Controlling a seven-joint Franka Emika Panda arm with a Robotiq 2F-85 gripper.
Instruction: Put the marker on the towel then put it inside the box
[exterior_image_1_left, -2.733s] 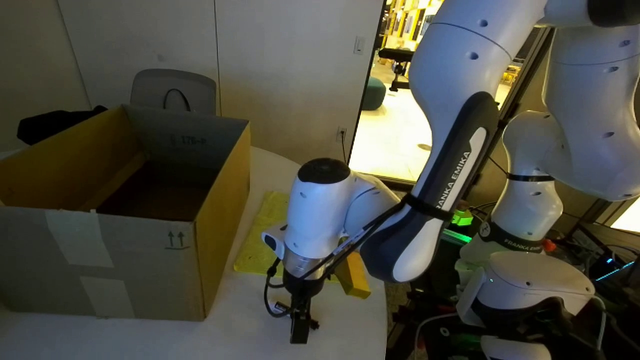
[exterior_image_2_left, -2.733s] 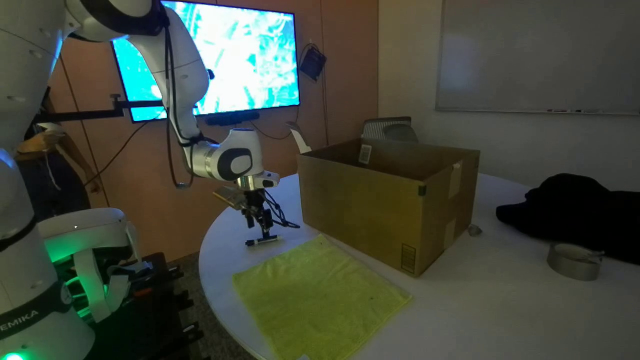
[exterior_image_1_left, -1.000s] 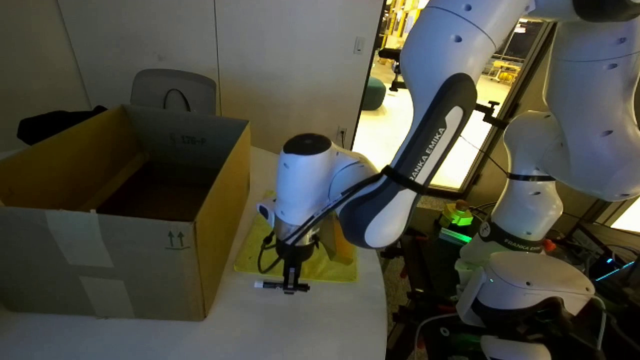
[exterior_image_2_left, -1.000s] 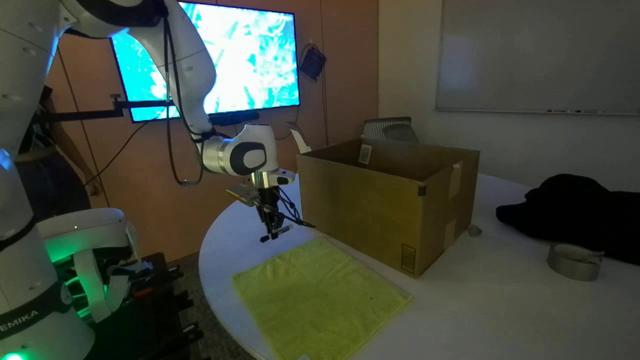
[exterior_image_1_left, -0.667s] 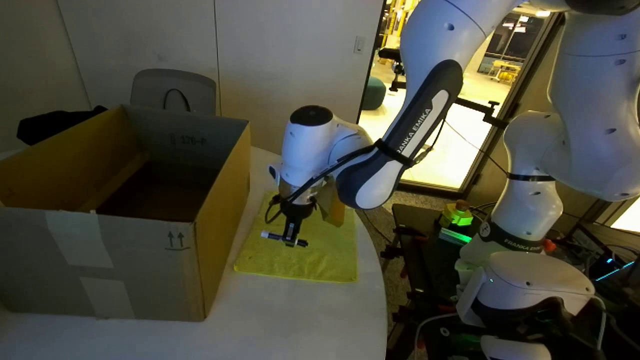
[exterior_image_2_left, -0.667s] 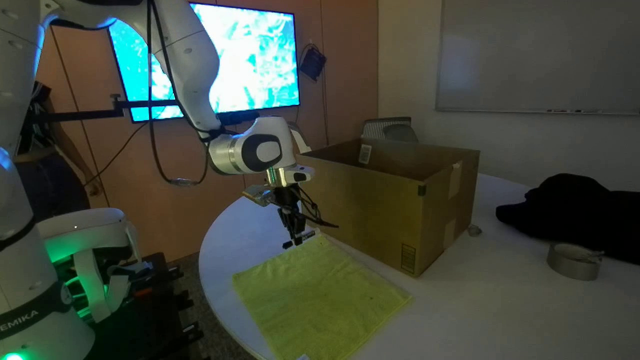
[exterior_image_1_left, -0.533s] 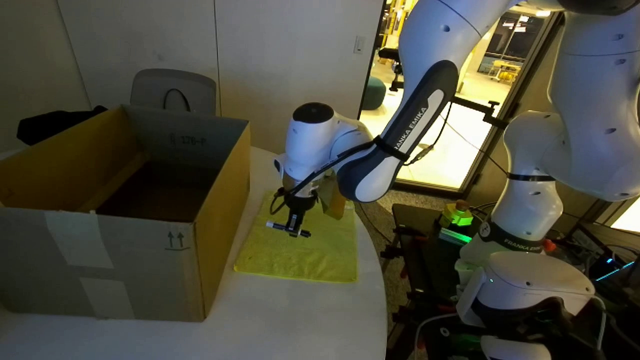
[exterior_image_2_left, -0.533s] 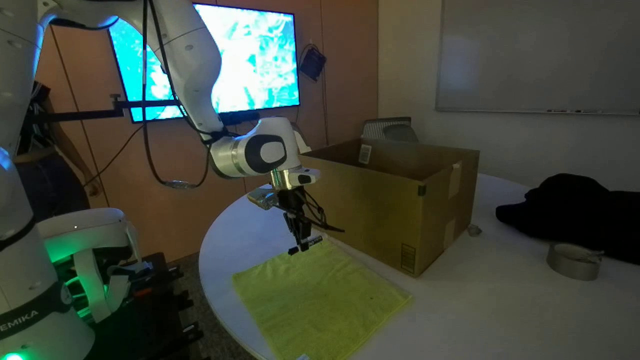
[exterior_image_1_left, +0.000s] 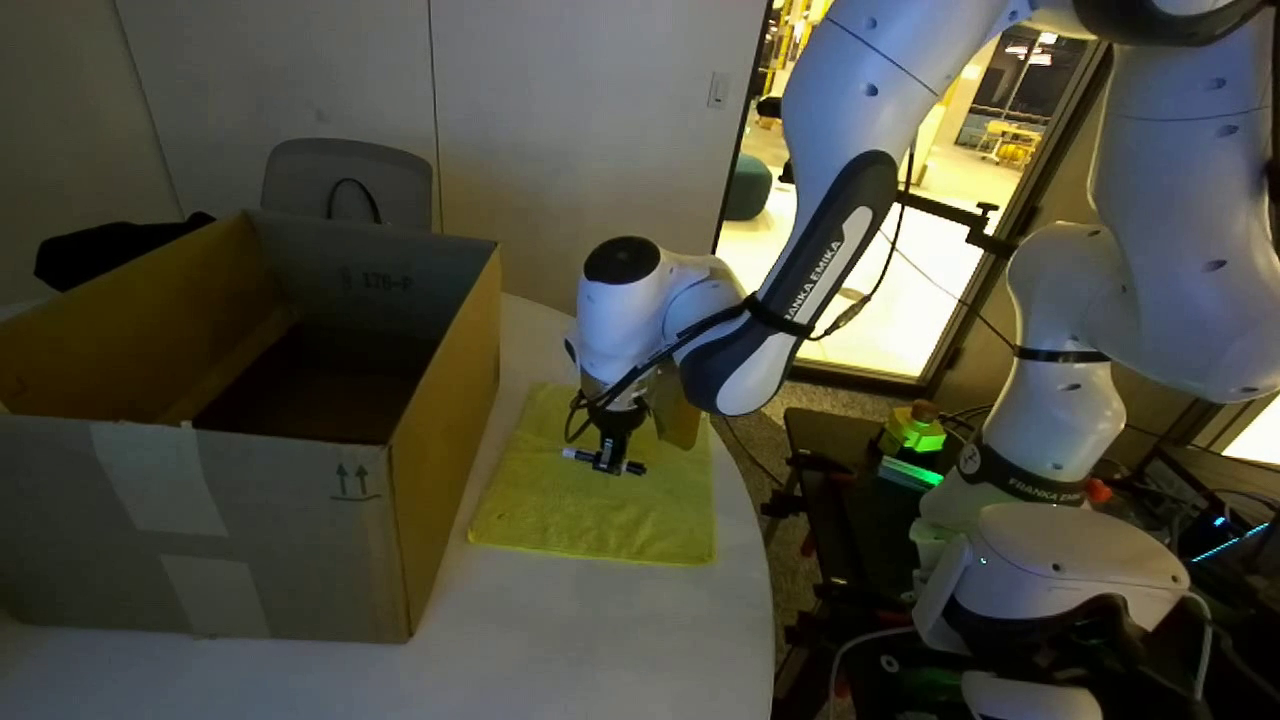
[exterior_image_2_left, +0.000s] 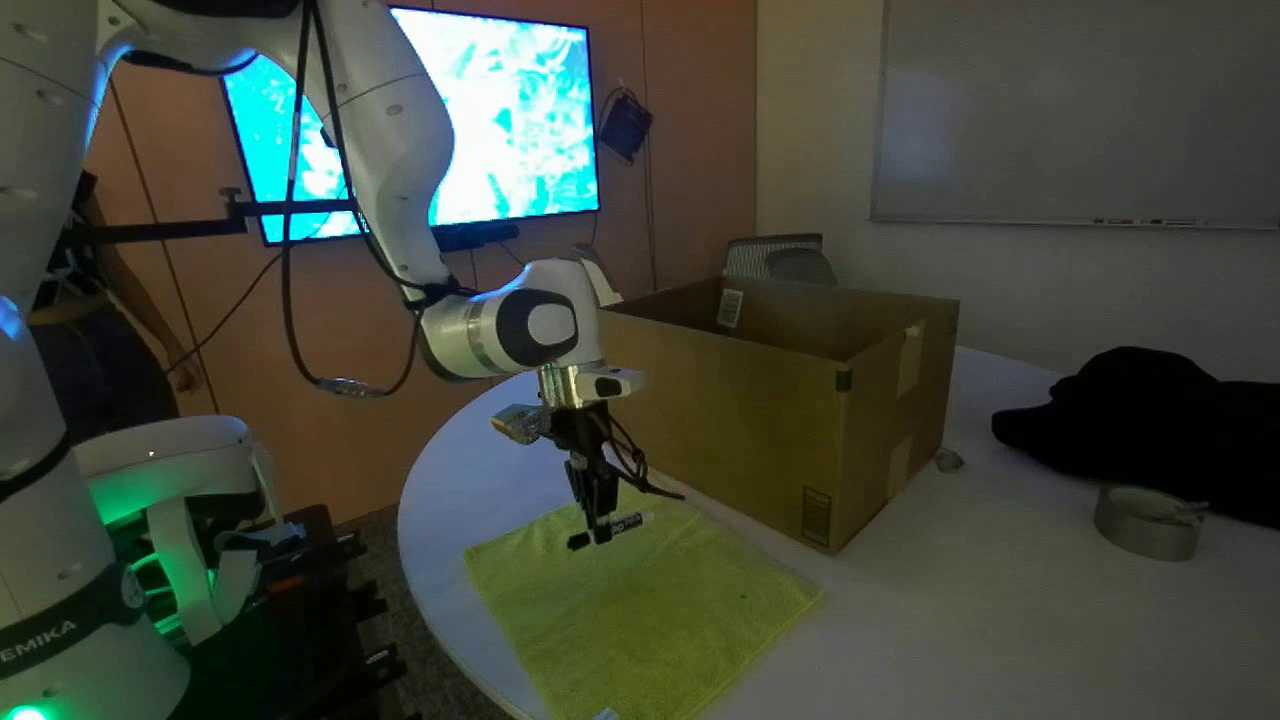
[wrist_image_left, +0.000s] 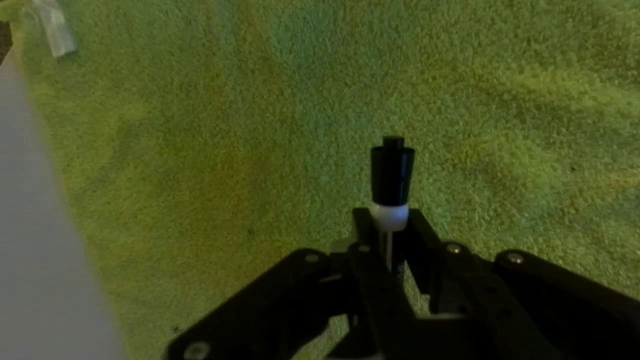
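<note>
The marker (exterior_image_2_left: 627, 523), black with a pale end, is pinched crosswise between the fingertips of my gripper (exterior_image_1_left: 608, 468). In the wrist view the fingers close around the marker (wrist_image_left: 391, 175) just below its white collar, and its black end sticks out beyond them. Beneath lies the yellow-green towel (exterior_image_1_left: 590, 525), flat on the table; in both exterior views the marker is low over the part of it near the box. Whether it touches the cloth I cannot tell. The brown cardboard box (exterior_image_2_left: 720, 420) stands open-topped beside the towel, its near wall higher than the gripper's fingertips.
A roll of tape (exterior_image_2_left: 1148, 530) and a black cloth bundle (exterior_image_2_left: 1150, 430) sit on the round white table (exterior_image_2_left: 950, 620) past the box. Loose cables (exterior_image_2_left: 640, 475) hang beside the gripper towards the box wall. The table's edge curves close by the towel.
The marker was lifted from the bare table beside the towel and carried in my grip over the cloth. During the last half second the gripper has come down. Towel and box have stayed put.
</note>
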